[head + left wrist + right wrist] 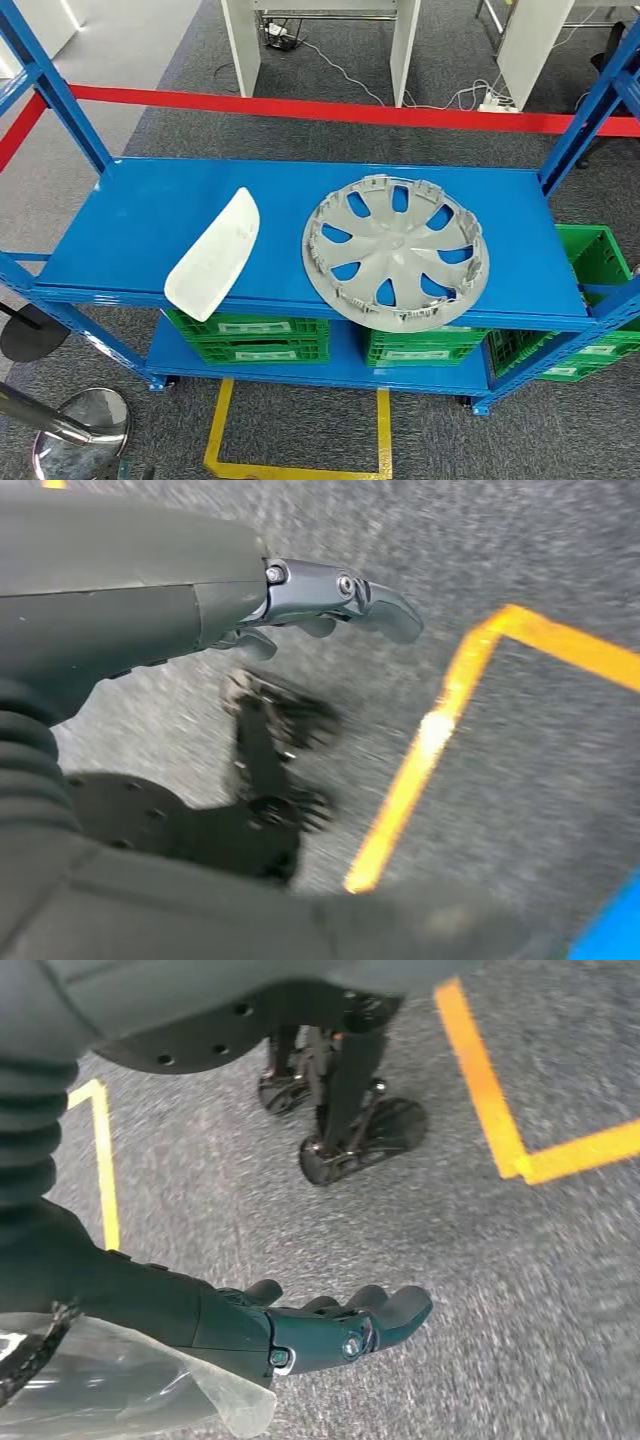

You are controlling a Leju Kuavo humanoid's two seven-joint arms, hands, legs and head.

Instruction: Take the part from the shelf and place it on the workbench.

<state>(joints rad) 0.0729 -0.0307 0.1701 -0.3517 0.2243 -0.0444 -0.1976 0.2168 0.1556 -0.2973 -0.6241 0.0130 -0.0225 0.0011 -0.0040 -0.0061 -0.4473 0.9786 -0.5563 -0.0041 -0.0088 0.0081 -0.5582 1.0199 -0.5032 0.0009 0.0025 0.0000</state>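
Lying flat on the top board of the blue shelf (136, 225), a grey wheel cover (395, 250) sits toward three o'clock of the board's middle, its near edge reaching the front lip. Toward nine o'clock of it, well apart, a white curved panel (215, 255) lies at a slant, its lower end overhanging the front edge slightly. Which of the two is the task's part cannot be told. Green crates (249, 338) stand on the lower board beneath them, and another sits at four o'clock beside the frame. A red tape (302, 107) stretches behind the shelf, and yellow floor marking (298, 468) shows on the grey carpet at six o'clock.

At the left wrist, the left hand (324, 605) hangs over the carpet with its fingers stretched out and loosely apart, holding nothing. At the right wrist, the right hand (332, 1325) likewise hangs above the carpet, fingers extended and slightly spread, with nothing between them.
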